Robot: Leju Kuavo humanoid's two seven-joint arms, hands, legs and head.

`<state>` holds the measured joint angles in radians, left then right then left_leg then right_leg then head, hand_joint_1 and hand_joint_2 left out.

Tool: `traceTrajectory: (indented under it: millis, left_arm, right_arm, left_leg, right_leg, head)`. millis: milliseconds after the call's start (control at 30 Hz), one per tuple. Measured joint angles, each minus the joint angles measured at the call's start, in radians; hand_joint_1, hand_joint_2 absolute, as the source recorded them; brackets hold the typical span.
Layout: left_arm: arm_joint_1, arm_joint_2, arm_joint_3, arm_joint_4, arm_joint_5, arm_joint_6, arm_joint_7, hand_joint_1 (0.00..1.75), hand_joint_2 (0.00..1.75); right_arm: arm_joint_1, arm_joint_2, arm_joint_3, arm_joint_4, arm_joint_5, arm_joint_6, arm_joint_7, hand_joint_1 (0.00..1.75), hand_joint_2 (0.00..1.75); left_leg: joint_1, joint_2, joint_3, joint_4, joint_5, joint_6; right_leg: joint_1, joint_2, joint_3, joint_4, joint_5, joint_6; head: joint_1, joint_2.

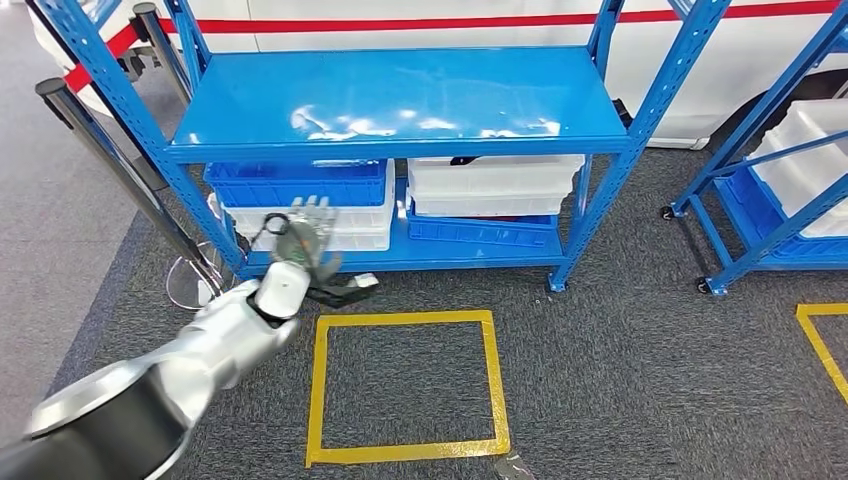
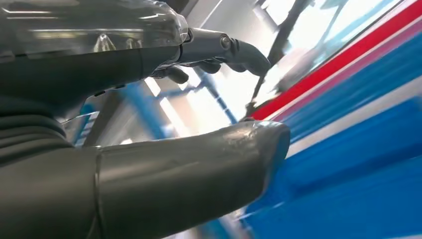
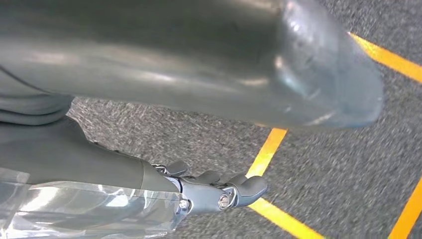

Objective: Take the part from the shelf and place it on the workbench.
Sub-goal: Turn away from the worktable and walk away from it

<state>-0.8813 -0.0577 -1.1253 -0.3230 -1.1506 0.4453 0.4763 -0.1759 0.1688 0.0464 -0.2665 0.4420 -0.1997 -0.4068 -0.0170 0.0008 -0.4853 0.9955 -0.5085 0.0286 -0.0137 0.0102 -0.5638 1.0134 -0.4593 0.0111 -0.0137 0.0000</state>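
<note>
My left hand (image 1: pixel 305 238) is raised in front of the blue shelf's (image 1: pixel 400 100) lower level, fingers spread and nothing in them. It hovers before a white bin (image 1: pixel 355 228) stacked under a blue crate (image 1: pixel 300 185). In the left wrist view the left hand (image 2: pixel 124 164) has its thumb and fingers (image 2: pixel 224 50) apart, with blurred blue shelf metal beyond. A small dark item (image 1: pixel 465 160) pokes over the rim of the white bins (image 1: pixel 495 180) to the right; I cannot tell if it is the part. My right hand (image 3: pixel 74 154) hangs over the carpet with fingers (image 3: pixel 219 191) extended, holding nothing.
A yellow tape square (image 1: pixel 320 390) marks the grey carpet in front of the shelf. A second blue wheeled shelf (image 1: pixel 790 170) with white bins stands at the right. A metal post (image 1: pixel 110 150) on a round base stands left of the shelf. A white vehicle with a red stripe lies behind.
</note>
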Motion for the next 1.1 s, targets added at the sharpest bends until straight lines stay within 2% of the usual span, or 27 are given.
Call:
traceTrajectory:
  millis: [133, 233, 367, 467, 567, 633, 700, 767, 900, 1000, 1100]
  left_arm:
    - [0.097, 0.197, 0.131, 0.022, 0.108, 0.127, -0.003, 0.0, 0.0]
    - [0.218, 0.312, 0.261, 0.029, 0.177, 0.208, -0.031, 0.0, 0.0]
    - [0.346, 0.394, 0.396, 0.036, 0.261, 0.229, -0.049, 0.0, 0.0]
    - [0.509, 0.42, 0.588, 0.044, 0.477, 0.232, -0.15, 0.0, 0.0]
    - [0.682, 0.39, 0.809, 0.072, 0.684, 0.205, -0.297, 0.0, 0.0]
    - [0.761, 0.339, 0.928, 0.089, 0.754, 0.168, -0.341, 0.0, 0.0]
    - [0.807, 0.273, 1.012, 0.099, 0.772, 0.12, -0.363, 0.0, 0.0]
    - [0.834, 0.206, 1.064, 0.104, 0.782, 0.063, -0.412, 0.0, 0.0]
    - [0.855, 0.089, 1.138, 0.108, 0.819, -0.075, -0.604, 0.0, 0.0]
    - [0.858, 0.029, 1.178, 0.11, 0.859, -0.148, -0.719, 0.0, 0.0]
    - [0.858, -0.008, 1.22, 0.112, 0.891, -0.177, -0.765, 0.0, 0.0]
  right_arm:
    - [0.025, -0.007, -0.033, 0.004, -0.029, -0.021, -0.028, 0.0, 0.0]
    - [0.045, -0.011, -0.058, 0.007, -0.042, -0.032, -0.046, 0.0, 0.0]
    - [0.054, -0.015, -0.081, 0.011, -0.046, -0.041, -0.052, 0.0, 0.0]
    - [0.059, -0.015, -0.099, 0.012, -0.047, -0.051, -0.054, 0.0, 0.0]
    - [0.074, -0.015, -0.114, 0.015, -0.049, -0.061, -0.057, 0.0, 0.0]
    - [0.079, -0.016, -0.123, 0.016, -0.052, -0.065, -0.058, 0.0, 0.0]
    - [0.079, -0.016, -0.131, 0.017, -0.055, -0.069, -0.058, 0.0, 0.0]
    - [0.078, -0.017, -0.138, 0.018, -0.058, -0.074, -0.059, 0.0, 0.0]
    - [0.08, -0.02, -0.156, 0.021, -0.062, -0.08, -0.058, 0.0, 0.0]
    - [0.086, -0.024, -0.169, 0.024, -0.065, -0.082, -0.059, 0.0, 0.0]
    - [0.093, -0.026, -0.182, 0.029, -0.069, -0.086, -0.059, 0.0, 0.0]
  left_leg:
    - [0.001, 0.005, 0.004, -0.002, -0.002, -0.003]
    - [0.001, 0.007, 0.007, -0.004, -0.003, -0.006]
    - [0.001, 0.001, 0.005, -0.004, -0.004, -0.007]
    - [-0.001, 0.013, 0.011, -0.007, -0.01, -0.008]
    - [-0.001, 0.022, 0.019, -0.007, -0.014, -0.007]
    - [-0.002, 0.016, 0.019, -0.007, -0.014, -0.006]
    - [-0.003, 0.007, 0.018, -0.007, -0.014, -0.006]
    - [-0.003, 0.001, 0.019, -0.007, -0.014, -0.005]
    - [-0.003, -0.002, 0.018, -0.007, -0.015, -0.002]
    - [-0.003, -0.002, 0.018, -0.006, -0.015, -0.001]
    - [-0.003, -0.002, 0.018, -0.006, -0.016, 0.0]
  right_leg:
    - [0.0, 0.005, 0.002, 0.0, -0.002, -0.003]
    - [0.001, 0.007, 0.002, 0.0, -0.004, -0.006]
    - [0.001, 0.002, 0.005, 0.0, -0.006, -0.009]
    - [-0.002, 0.014, 0.01, 0.0, -0.009, -0.011]
    - [-0.001, 0.022, 0.01, -0.002, -0.01, -0.011]
    - [-0.001, 0.017, 0.011, -0.003, -0.011, -0.012]
    - [-0.001, 0.008, 0.015, -0.005, -0.012, -0.013]
    - [-0.001, 0.002, 0.019, -0.008, -0.013, -0.013]
    - [-0.002, 0.0, 0.024, -0.01, -0.013, -0.013]
    - [-0.002, 0.0, 0.026, -0.011, -0.013, -0.013]
    - [-0.002, -0.001, 0.026, -0.011, -0.013, -0.012]
  head:
    - [0.0, 0.0]
    - [0.0, 0.0]
    - [0.0, 0.0]
    - [0.0, 0.0]
    - [0.0, 0.0]
    - [0.0, 0.0]
    - [0.0, 0.0]
    - [0.001, 0.0]
    - [0.001, 0.0]
    - [0.001, 0.0]
    - [0.001, 0.0]
